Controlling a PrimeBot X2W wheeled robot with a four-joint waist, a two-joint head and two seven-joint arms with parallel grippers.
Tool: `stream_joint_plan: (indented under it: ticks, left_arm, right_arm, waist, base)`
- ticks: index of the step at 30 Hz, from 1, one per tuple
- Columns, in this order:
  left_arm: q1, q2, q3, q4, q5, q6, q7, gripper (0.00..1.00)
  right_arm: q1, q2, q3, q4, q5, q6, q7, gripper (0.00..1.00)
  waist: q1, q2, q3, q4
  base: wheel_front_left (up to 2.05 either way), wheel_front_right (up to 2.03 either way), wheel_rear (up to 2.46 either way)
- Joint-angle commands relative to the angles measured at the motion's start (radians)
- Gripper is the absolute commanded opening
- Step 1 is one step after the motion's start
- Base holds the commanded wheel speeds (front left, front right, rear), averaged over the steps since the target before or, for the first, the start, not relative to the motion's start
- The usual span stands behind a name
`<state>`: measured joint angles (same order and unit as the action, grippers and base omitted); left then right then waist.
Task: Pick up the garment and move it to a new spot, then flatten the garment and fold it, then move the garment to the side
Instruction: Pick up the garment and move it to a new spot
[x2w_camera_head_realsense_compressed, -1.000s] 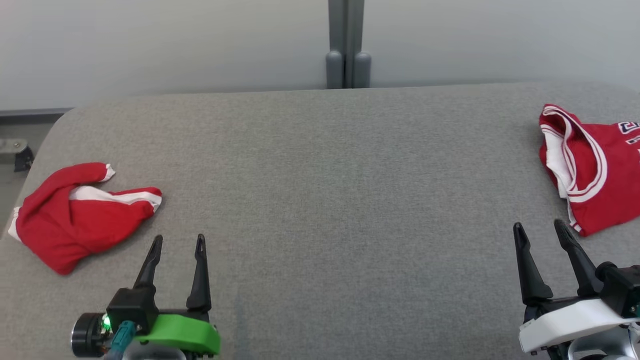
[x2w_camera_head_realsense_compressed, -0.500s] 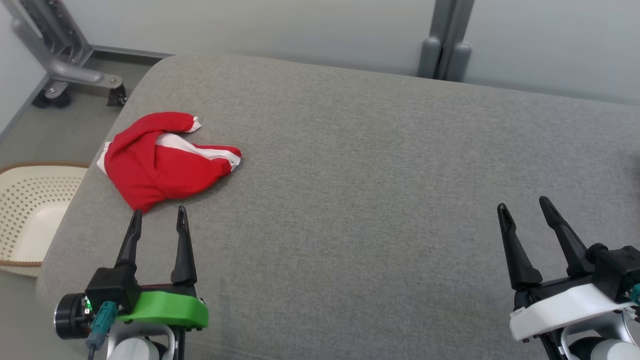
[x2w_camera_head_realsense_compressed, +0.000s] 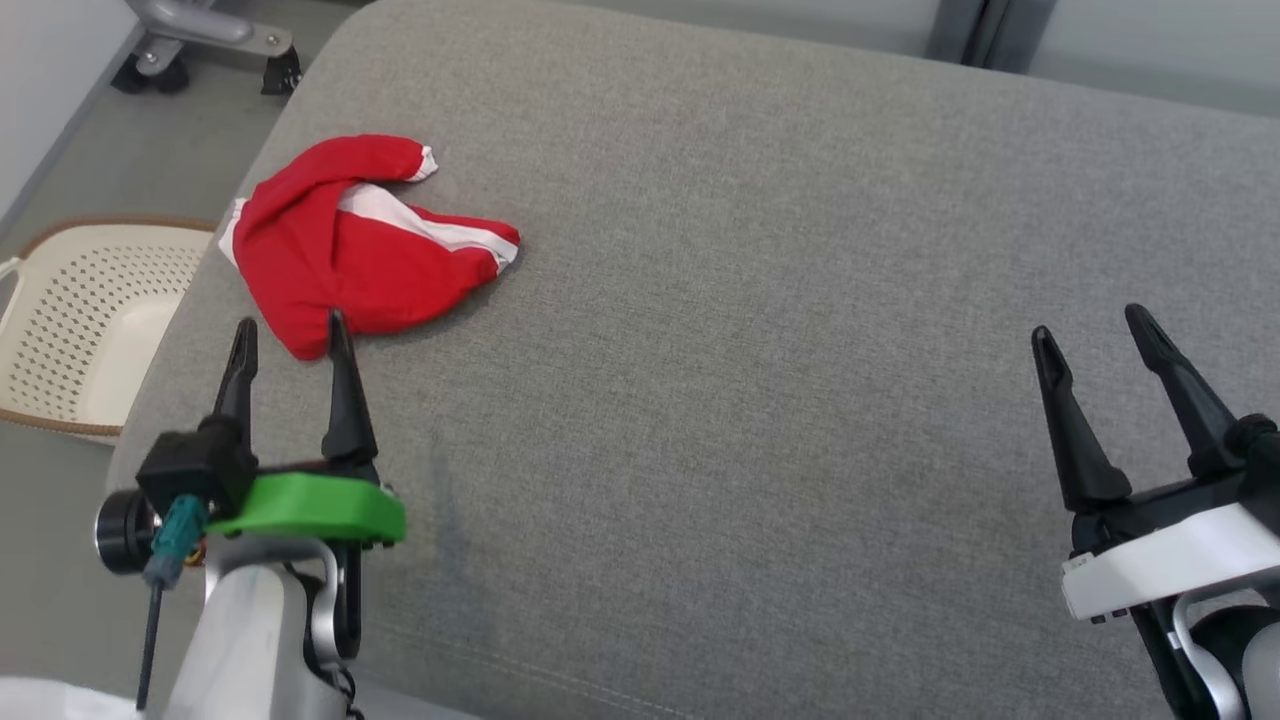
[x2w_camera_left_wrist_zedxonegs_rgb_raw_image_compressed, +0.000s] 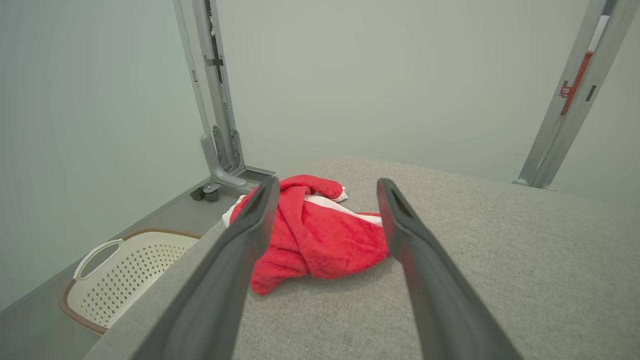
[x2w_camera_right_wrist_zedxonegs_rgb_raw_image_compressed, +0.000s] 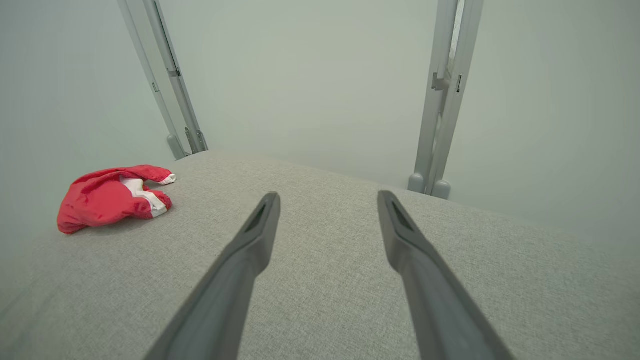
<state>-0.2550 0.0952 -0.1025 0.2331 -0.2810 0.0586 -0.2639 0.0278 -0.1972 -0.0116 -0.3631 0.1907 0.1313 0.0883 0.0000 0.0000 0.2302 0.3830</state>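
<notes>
Two grippers, both with jaws spread wide and nothing pinched, so the pick-up hasn't been started yet.

The grey padded table is stretched out ahead of both sets of jaws. A cream basket is parked on the floor off to the outer side of the left jaws, below the table edge.

The red garment is bunched up just ahead of the left gripper. Its nearest corner is lined up roughly between the fingertips, though whether it's actually touched can't be told. That lineup is probably deliberate, so the cloth can be grabbed with a short push forward. The right gripper is held well apart over bare fabric, likely kept free for the flattening.

The garment's long axis is laid crosswise to the left fingers. The fat bunched end is toward the table edge, and the white-striped end is pointed over toward the right jaws. A shorter cuffed bit is stuck out away from the jaws.
</notes>
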Motion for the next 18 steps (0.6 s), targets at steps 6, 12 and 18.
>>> stream_joint_plan:
  ticks: [6, 12, 18]
  left_arm:
    - [-0.256, -0.005, 0.027, 0.268, -0.030, -0.072, 0.000, 1.00]
    - [-0.444, 0.032, 0.042, 0.617, -0.059, -0.127, 0.013, 1.00]
    - [-0.536, 0.058, 0.060, 0.853, -0.093, -0.143, 0.047, 0.00]
  right_arm:
    - [-0.063, -0.046, -0.023, -0.049, 0.002, -0.001, 0.035, 1.00]
    - [-0.093, -0.052, -0.024, -0.042, 0.013, -0.001, 0.017, 1.00]
    - [-0.104, -0.040, -0.025, -0.009, 0.018, -0.001, -0.014, 1.00]
  waist:
    - [0.0000, 0.0000, 0.257, -0.080]
    - [0.0000, 0.0000, 0.313, -0.130]
    - [0.0000, 0.0000, 0.307, -0.159]
  base:
    - [0.00, 0.00, 0.00]
    - [0.00, 0.00, 0.00]
    - [0.00, 0.00, 0.00]
